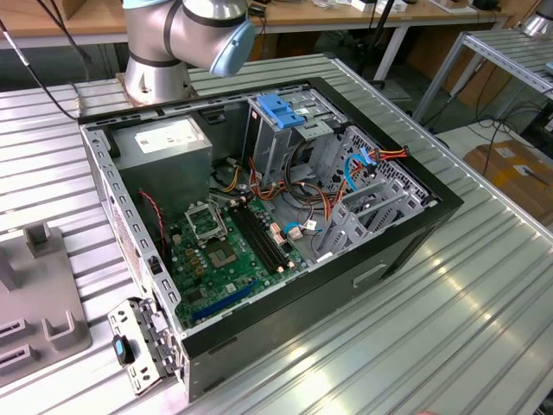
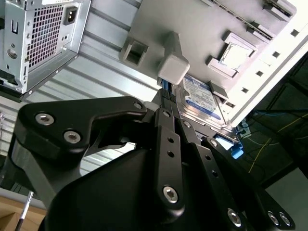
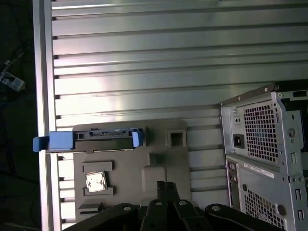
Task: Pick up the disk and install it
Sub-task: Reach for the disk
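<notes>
In the second wrist view the disk, silver with a blue-and-white label, lies face up on the grey fixture tray. A raised tab of the tray overlaps one of its corners. My gripper hangs well above the tray, with its black fingers drawn together and nothing between them. The tips point down beside the disk and a pale post. In the first wrist view the gripper sits over the tray and its links hide the disk. The open computer case lies on its side.
Inside the case stand a cage with a blue handle and the grey power-supply box. The tray lies at the exterior view's left. A blue-ended bracket and a small chip rest on it. The case's rear is close beside it.
</notes>
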Robot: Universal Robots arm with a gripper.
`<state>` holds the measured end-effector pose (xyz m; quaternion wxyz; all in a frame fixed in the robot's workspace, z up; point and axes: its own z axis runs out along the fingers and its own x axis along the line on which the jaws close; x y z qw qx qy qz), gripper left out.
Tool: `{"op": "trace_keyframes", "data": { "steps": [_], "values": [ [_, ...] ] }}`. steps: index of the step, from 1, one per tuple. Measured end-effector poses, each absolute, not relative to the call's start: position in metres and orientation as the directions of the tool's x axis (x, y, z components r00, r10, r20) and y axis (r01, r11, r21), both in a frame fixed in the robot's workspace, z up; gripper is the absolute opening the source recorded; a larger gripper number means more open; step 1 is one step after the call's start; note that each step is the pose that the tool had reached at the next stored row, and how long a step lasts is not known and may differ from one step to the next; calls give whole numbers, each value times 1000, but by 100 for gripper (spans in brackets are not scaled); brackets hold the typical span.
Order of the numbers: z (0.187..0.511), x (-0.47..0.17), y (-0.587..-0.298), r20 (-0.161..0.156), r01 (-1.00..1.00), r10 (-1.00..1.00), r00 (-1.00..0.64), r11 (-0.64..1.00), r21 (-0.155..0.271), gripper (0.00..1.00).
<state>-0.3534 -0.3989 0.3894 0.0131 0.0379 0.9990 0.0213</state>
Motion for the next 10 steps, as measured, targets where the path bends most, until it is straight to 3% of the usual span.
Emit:
{"op": "trace_keyframes", "data": {
  "steps": [10],
  "values": [
    [387, -382, -399, -25, 75, 76, -997, 996, 41, 11]
  ]
}}
